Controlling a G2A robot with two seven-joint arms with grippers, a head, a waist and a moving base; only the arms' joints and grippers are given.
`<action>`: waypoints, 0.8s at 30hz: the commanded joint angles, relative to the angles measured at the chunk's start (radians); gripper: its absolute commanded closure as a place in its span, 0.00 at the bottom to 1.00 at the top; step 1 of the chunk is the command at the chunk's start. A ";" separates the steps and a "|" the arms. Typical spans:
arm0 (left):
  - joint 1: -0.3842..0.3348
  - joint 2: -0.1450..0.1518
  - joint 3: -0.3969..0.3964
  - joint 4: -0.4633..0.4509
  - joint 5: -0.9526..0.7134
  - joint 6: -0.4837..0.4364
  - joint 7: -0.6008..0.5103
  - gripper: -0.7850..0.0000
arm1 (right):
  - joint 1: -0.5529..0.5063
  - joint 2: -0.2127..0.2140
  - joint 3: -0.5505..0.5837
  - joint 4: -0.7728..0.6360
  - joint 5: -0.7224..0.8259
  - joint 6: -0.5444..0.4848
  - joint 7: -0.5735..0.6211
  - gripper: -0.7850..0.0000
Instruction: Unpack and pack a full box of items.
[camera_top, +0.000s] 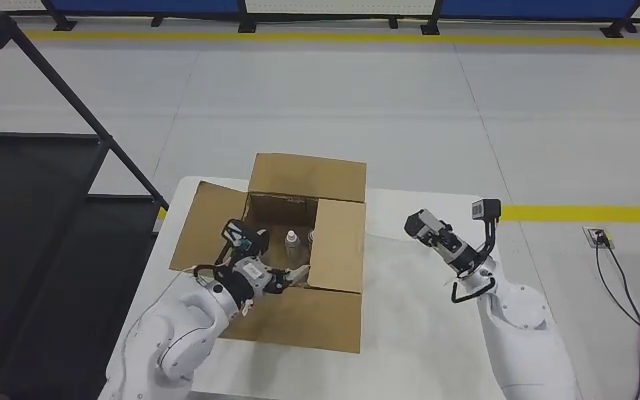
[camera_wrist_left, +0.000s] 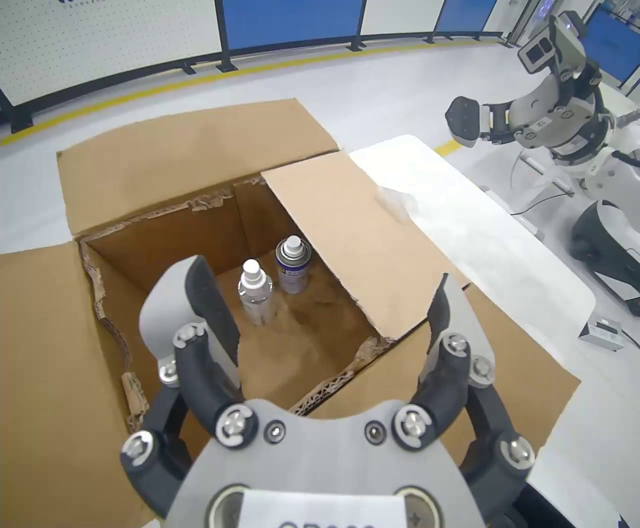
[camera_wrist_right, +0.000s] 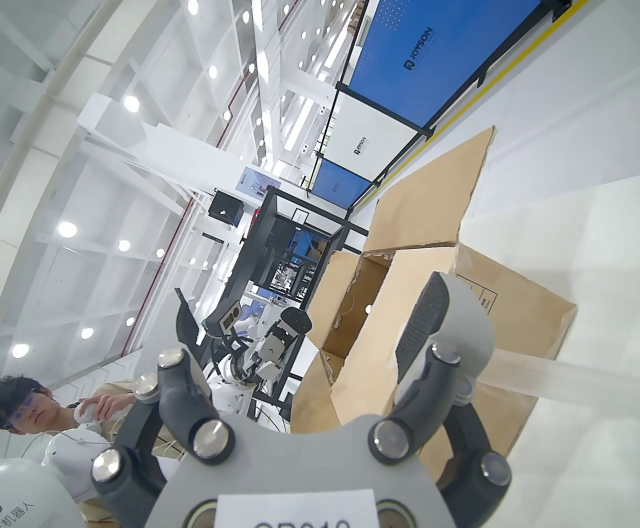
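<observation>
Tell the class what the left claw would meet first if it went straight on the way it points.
Probably the right flap of the box, just beside the clear bottle and spray can; the open left claw aims across it, though depth is unclear.

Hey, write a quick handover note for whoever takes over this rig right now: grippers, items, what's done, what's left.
Left gripper: open, empty, above the cardboard box's opening.
Right gripper: open, empty, raised over the table beside the box.
Clear bottle and spray can stand side by side inside the box.
Done: flaps open. Left: take both out, then repack.
</observation>
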 joint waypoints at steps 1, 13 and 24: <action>0.000 0.000 0.000 0.000 -0.001 0.000 -0.001 0.00 | 0.000 0.000 0.000 0.000 0.000 0.000 0.000 0.00; -0.121 -0.022 0.092 0.183 -0.313 0.030 -0.160 0.00 | -0.048 0.018 0.017 -0.059 0.084 -0.071 0.095 0.00; -0.319 -0.051 0.195 0.476 -0.710 0.031 -0.367 0.00 | -0.069 0.065 0.114 -0.022 0.249 -0.113 0.279 0.00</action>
